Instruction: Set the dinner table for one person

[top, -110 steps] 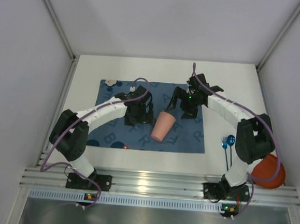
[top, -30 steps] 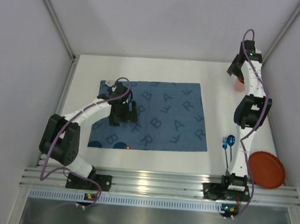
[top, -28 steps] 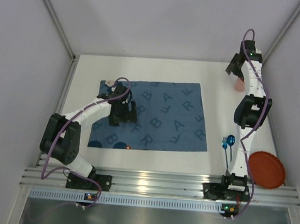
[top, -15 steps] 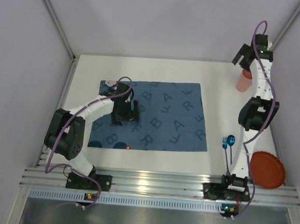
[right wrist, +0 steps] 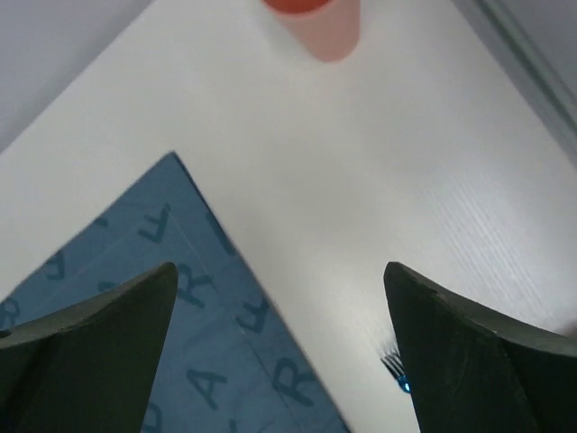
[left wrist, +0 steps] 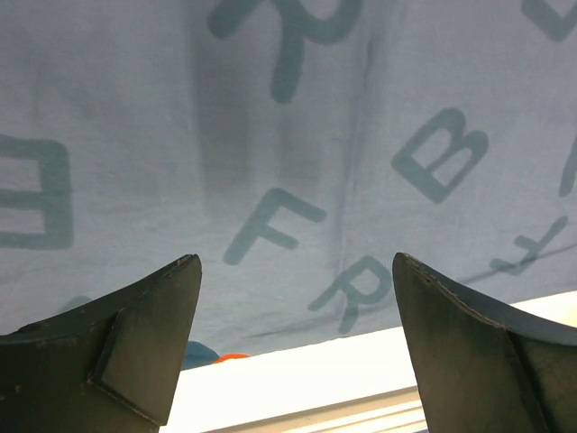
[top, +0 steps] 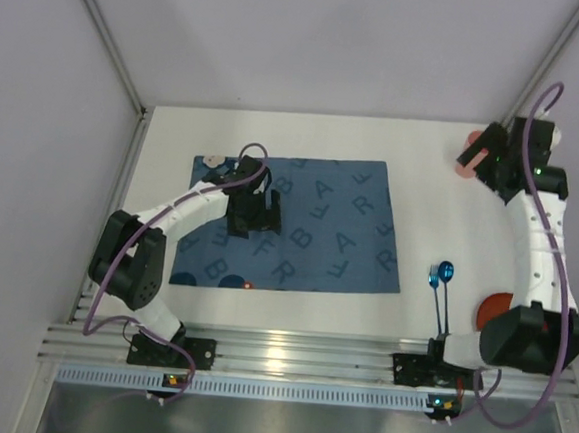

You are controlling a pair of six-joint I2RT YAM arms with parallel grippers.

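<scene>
Beneath my left claw [top: 258, 214], top view: soft blue lettered placemat [top: 334, 230] on the smooth white dinner table [top: 432, 193]; tapered pink cup [top: 469, 151] stands just beside my right claw [top: 488, 162]. Placemat and cup look placed; round red plate [top: 490, 311] and glossy blue cutlery [top: 444, 274], back toward my right base, remain off the placemat. Left wrist: jaws wide, empty, above creased placemat. Right wrist: jaws wide, empty, cup ahead.
</scene>
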